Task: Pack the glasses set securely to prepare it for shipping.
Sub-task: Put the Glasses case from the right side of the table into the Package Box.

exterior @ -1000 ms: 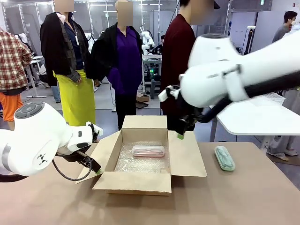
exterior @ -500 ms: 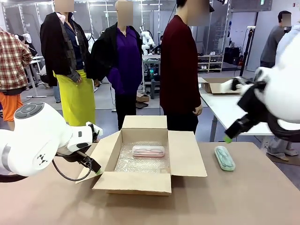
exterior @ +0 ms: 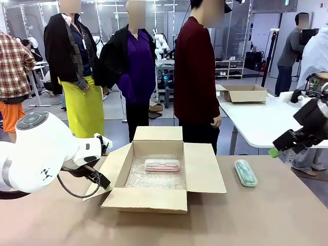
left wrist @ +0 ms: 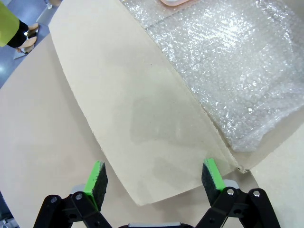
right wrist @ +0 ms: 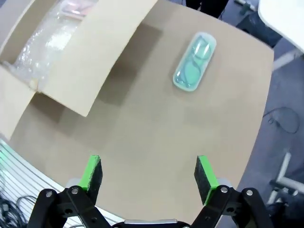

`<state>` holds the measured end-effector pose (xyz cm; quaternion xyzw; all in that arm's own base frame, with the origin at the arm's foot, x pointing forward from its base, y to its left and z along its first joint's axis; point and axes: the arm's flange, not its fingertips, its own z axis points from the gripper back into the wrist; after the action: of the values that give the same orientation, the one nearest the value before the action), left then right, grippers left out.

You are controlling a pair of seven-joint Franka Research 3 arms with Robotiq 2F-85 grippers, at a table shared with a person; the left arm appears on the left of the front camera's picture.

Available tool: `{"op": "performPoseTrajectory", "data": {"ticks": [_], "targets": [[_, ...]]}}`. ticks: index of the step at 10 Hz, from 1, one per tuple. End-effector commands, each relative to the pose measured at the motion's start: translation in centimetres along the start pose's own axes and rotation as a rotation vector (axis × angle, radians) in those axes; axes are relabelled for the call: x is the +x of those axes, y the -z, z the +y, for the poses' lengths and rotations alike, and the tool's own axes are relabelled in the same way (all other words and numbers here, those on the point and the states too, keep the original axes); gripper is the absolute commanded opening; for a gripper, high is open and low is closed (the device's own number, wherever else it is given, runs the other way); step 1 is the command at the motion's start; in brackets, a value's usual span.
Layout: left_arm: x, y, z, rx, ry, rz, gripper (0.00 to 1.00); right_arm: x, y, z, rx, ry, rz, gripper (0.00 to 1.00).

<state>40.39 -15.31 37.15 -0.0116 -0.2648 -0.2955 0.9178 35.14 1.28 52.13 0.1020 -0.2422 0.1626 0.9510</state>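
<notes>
Left gripper (left wrist: 154, 178) gapes empty over the cardboard box flap (left wrist: 142, 118); right gripper (right wrist: 148, 178) hangs open, empty, near the mint green case (right wrist: 194, 68).

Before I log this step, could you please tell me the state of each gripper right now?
Left gripper: open, holding nothing, by the box flap.
Right gripper: open, holding nothing, above the table.

The bench (exterior: 266, 220) was flat brown, and the box (exterior: 148, 200) on it was plain tan cardboard lined with clear, dimpled bubble wrap (exterior: 154, 178). The pink case (exterior: 162, 165) was pale and the green case (exterior: 245, 172) a translucent mint. The left claw (left wrist: 154, 178) and right claw (right wrist: 148, 173) were black with bright green pads (left wrist: 96, 178), and the person (exterior: 195, 72) wore a dark red top.
</notes>
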Motion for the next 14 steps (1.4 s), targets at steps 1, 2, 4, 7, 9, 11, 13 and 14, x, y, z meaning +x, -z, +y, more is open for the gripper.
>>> {"op": "performPoseTrajectory", "data": {"ticks": [1, 2, 4, 7, 9, 11, 13, 14], "targets": [[-0.1, -0.1, 0.1, -0.001, -0.004, -0.001, 1.0, -1.2, 1.1, -1.8, 0.063, 0.063, -0.028, 0.98], [-0.1, -0.1, 0.1, -0.001, -0.004, -0.001, 1.0, -1.2, 1.4, -2.1, 0.057, 0.068, -0.022, 0.98], [-0.1, -0.1, 0.1, -0.001, -0.004, -0.001, 1.0, -1.0, 1.2, -1.1, 0.064, 0.042, -0.079, 0.98], [-0.1, -0.1, 0.1, -0.001, -0.004, -0.001, 1.0, -0.5, 0.9, -2.5, 0.045, 0.088, -0.001, 0.98], [-0.1, -0.1, 0.1, -0.001, -0.004, -0.001, 1.0, -0.5, 0.9, -2.5, 0.045, 0.088, -0.001, 0.98], [-0.1, -0.1, 0.1, -0.001, -0.004, -0.001, 1.0, -0.5, 0.9, -2.5, 0.045, 0.088, -0.001, 0.98], [-0.1, -0.1, 0.1, -0.001, -0.004, -0.001, 1.0, -0.3, 1.6, -2.5, -0.014, 0.113, -0.005, 0.98], [-0.1, -0.1, 0.1, -0.001, -0.004, -0.001, 1.0, 5.7, 2.3, -5.3, -0.016, 0.142, 0.019, 0.98]]}}
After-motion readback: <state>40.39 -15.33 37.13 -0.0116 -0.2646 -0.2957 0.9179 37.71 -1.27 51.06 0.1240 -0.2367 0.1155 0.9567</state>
